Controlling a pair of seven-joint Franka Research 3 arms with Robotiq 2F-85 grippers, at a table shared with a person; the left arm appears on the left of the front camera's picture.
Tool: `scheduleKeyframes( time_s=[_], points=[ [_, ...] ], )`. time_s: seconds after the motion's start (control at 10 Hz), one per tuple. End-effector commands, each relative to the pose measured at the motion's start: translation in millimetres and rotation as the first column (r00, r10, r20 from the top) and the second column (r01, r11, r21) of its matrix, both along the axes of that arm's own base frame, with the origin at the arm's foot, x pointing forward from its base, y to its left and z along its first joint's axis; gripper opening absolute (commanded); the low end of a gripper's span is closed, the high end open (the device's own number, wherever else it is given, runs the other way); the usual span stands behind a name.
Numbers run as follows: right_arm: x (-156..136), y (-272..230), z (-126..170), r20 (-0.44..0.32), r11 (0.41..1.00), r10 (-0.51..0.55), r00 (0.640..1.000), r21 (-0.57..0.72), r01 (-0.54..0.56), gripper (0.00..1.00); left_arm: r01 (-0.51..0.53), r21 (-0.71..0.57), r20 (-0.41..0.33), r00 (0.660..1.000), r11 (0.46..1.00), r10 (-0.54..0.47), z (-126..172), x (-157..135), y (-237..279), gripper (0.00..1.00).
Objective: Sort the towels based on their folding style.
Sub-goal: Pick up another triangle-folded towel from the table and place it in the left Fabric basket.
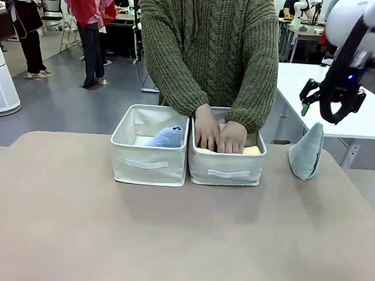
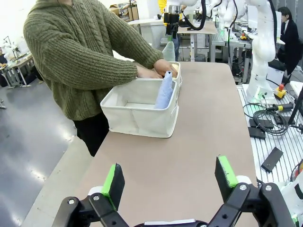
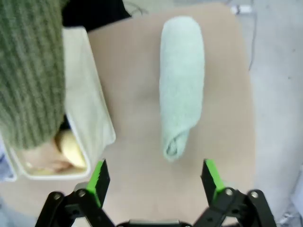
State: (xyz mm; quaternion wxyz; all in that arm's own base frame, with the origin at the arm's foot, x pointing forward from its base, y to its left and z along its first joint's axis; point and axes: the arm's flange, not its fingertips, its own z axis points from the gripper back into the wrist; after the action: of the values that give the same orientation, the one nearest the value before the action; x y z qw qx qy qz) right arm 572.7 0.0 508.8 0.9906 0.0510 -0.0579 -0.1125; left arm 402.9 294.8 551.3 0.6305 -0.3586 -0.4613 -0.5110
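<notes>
A grey-blue cone-folded towel (image 1: 306, 152) stands on the table right of the bins; from above it shows long and pale (image 3: 181, 85). My right gripper (image 1: 323, 110) hangs open just above it, its fingers (image 3: 100, 178) empty and spread wider than the towel. A light blue cone towel (image 1: 168, 137) leans in the left bin (image 1: 147, 165), also seen upright against that bin's wall (image 2: 164, 90). In the right bin (image 1: 226, 174) a person's hands (image 1: 219, 135) press on a pale yellow towel (image 3: 71, 149). My left gripper (image 2: 170, 182) is open and empty, high over the table's left end.
The person in a green knitted sweater (image 1: 210, 45) stands at the far edge behind the bins. The table edge (image 3: 253, 118) runs close beside the grey-blue towel. Another white table (image 1: 345, 100) and other robot stations stand beyond.
</notes>
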Motion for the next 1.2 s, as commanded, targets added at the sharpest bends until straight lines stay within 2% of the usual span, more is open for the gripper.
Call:
scheduleKeyframes(
  time_s=[0.0, 0.4, 0.9, 1.0, 1.1],
  points=[
    [12.4, 2.3, -15.9, -0.014, 0.998, -0.059, 0.998, -0.004, 0.058, 1.0, -0.003, 0.001, 0.004, 1.0, 1.0, 0.003, 1.5, -1.7, -0.3, 1.0],
    [40.8, -16.7, -34.1, -0.049, 0.992, -0.125, 0.991, 0.008, 0.126, 1.0, -0.003, 0.001, 0.004, 1.0, 1.0, 0.003, 1.5, -1.7, -0.3, 1.0],
    [56.6, -24.2, -58.7, -0.149, 0.998, -0.039, 0.988, 0.044, 0.046, 1.0, -0.003, 0.001, 0.004, 1.0, 1.0, 0.003, 1.5, -1.7, -0.3, 1.0],
    [55.7, -23.5, -59.3, -0.165, 0.998, -0.028, 0.986, 0.051, 0.037, 0.42, -0.003, 0.001, 0.004, 1.0, 1.0, 0.003, 1.5, -1.7, -0.3, 1.0],
    [55.0, -23.5, -58.5, -0.171, 0.998, -0.025, 0.985, 0.05, 0.034, 0.42, -0.003, 0.001, 0.004, 1.0, 1.0, 0.003, 1.5, -1.7, -0.3, 1.0]
  ],
)
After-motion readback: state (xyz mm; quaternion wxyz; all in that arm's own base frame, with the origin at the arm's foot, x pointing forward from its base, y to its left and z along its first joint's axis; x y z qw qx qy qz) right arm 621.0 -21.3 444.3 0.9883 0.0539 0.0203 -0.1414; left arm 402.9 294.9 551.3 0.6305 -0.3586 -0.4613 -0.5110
